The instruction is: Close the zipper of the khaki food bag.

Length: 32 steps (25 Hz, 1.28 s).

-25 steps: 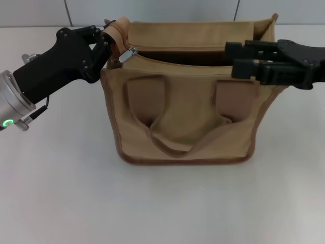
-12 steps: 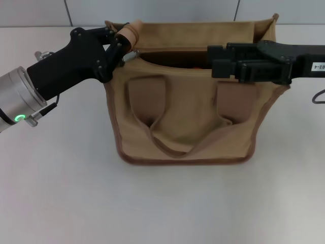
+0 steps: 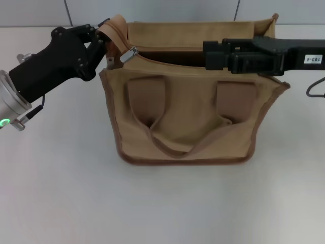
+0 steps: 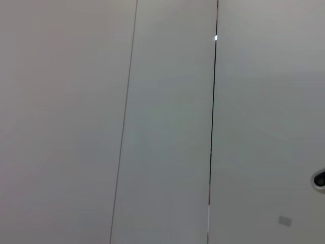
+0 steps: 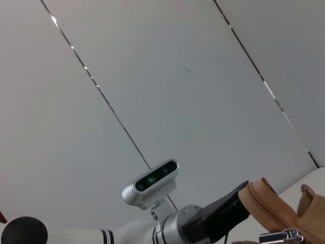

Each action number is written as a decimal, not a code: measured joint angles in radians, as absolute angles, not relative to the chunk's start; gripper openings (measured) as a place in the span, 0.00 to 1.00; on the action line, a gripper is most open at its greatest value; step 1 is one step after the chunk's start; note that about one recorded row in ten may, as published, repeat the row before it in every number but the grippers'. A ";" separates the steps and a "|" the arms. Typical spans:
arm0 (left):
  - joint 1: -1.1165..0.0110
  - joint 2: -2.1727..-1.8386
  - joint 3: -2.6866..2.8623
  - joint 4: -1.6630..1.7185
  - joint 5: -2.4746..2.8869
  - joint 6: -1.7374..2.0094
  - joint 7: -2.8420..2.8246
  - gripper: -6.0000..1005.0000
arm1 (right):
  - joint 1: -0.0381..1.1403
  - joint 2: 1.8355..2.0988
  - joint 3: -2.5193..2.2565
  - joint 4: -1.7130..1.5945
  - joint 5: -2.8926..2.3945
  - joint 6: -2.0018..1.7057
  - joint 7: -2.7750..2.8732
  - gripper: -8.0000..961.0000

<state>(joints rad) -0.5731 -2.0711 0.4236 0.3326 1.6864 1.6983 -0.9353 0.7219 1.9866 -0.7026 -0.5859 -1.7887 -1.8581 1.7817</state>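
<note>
1. Standing upright on the white table: the khaki food bag, boxy, brown piping along its edges, two tan strap patches and a looped handle on the near face.
2. Gaping open along the top: the zipper, its track running from the bag's left corner toward the right, dark interior visible between the two sides.
3. Sitting at the left end of the track, just inside the left corner: the silver pull tab, also seen in the right wrist view.
4. Pinching the folded fabric end of the bag's upper left corner: the left gripper, black fingers closed on the tan cloth, arm reaching in from the left.
5. Reaching in from the right across the bag's open top: the right gripper, its tip over the middle of the opening, well apart from the pull tab.
6. The right gripper's fingers are spread; cannot tell whether touching the bag.
7. Showing only pale wall panels: left wrist view.
</note>
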 joint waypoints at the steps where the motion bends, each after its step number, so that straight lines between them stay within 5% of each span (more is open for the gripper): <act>1: -0.569 -2.071 0.423 0.334 1.679 1.699 -0.935 0.02 | 0.727 1.987 -0.703 -0.586 -1.789 -1.857 1.793 0.76; 17: -0.537 -2.074 0.423 0.303 1.628 1.719 -0.908 0.02 | 0.786 1.990 -0.723 -0.574 -1.784 -1.795 2.250 0.65; 24: -0.546 -2.075 0.423 0.267 1.594 1.716 -0.875 0.02 | 0.788 2.039 -0.718 -0.566 -1.764 -1.728 2.422 0.45; 32: -0.562 -2.078 0.424 0.213 1.536 1.713 -0.845 0.02 | 0.811 2.070 -0.728 -0.532 -1.763 -1.626 2.493 0.43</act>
<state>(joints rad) -0.5616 -2.0776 0.4236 0.2131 1.5359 1.7131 -0.8448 0.8114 2.0704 -0.7277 -0.5323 -1.7632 -1.6264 2.4931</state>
